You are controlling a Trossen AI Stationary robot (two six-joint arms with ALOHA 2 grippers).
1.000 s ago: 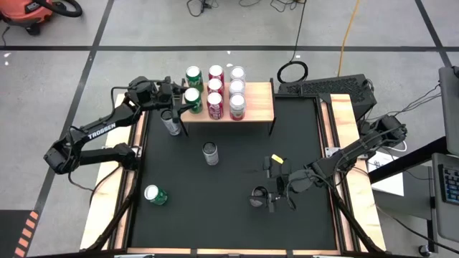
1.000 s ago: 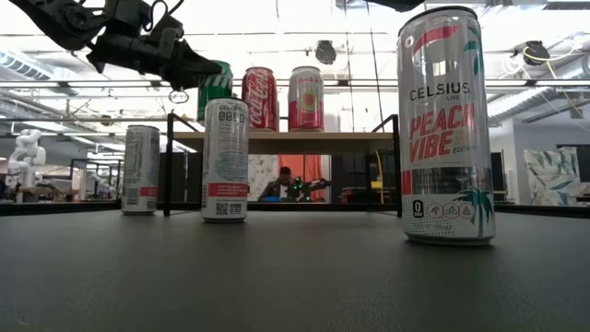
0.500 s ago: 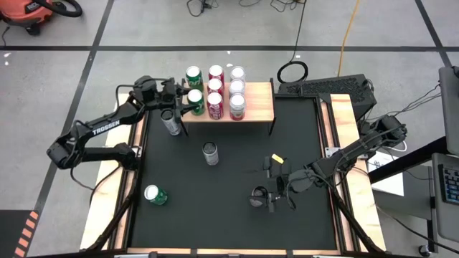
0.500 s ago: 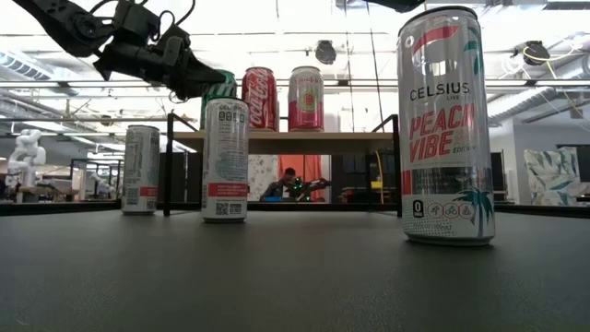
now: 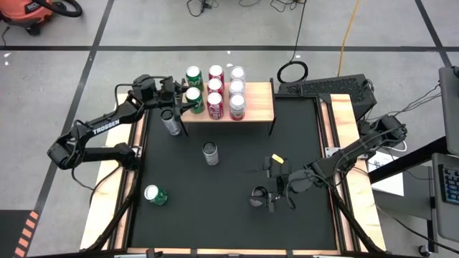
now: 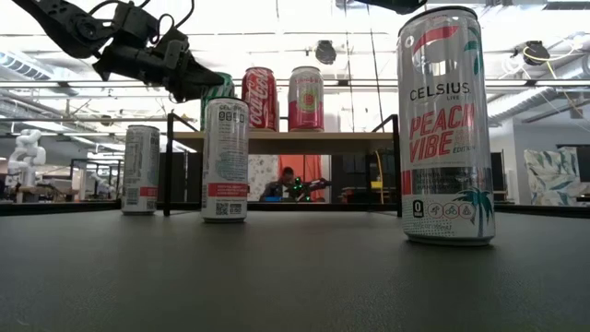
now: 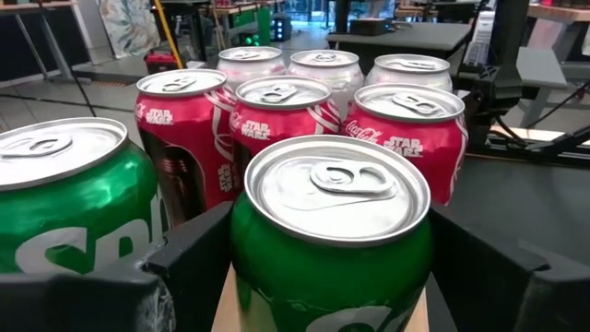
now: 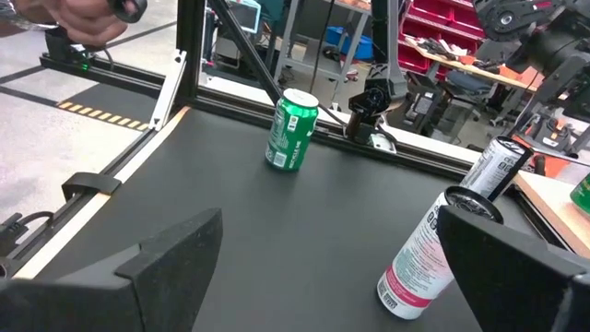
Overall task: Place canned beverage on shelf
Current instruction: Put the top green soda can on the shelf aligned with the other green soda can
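Note:
The wood-topped shelf point(image 5: 258, 104) stands at the mat's far side and carries several upright cans: two green point(image 5: 193, 75), several red point(image 5: 215, 86) and pale ones point(image 5: 237, 89). My left gripper point(image 5: 188, 98) is at the shelf's left end, shut on a green can point(image 7: 332, 249), which also shows in the low view point(image 6: 218, 86). My right gripper point(image 5: 271, 190) hangs open and empty over the mat's near right part; its spread fingers show in the right wrist view point(image 8: 332, 267). My left gripper pinches the green can between its two fingers point(image 7: 198, 263), on opposite sides of the wall just below the top rim point(image 7: 253, 267). The fingers come level from the table's left. The can stands upright over the shelf top. A white can hides its base.
Two tall white cans point(image 5: 171, 122) point(image 5: 209, 153) stand on the black mat point(image 5: 229, 222) in front of the shelf. A green can point(image 5: 153, 193) is at the near left. A tall Celsius can point(image 6: 445, 124) stands near the front. A person shows beyond the table point(image 6: 281, 183).
My left gripper has moved a little toward the table's right and slightly down with the green can, which stays upright beside the other cans at the shelf's left end. It has kept almost still for the last half second.

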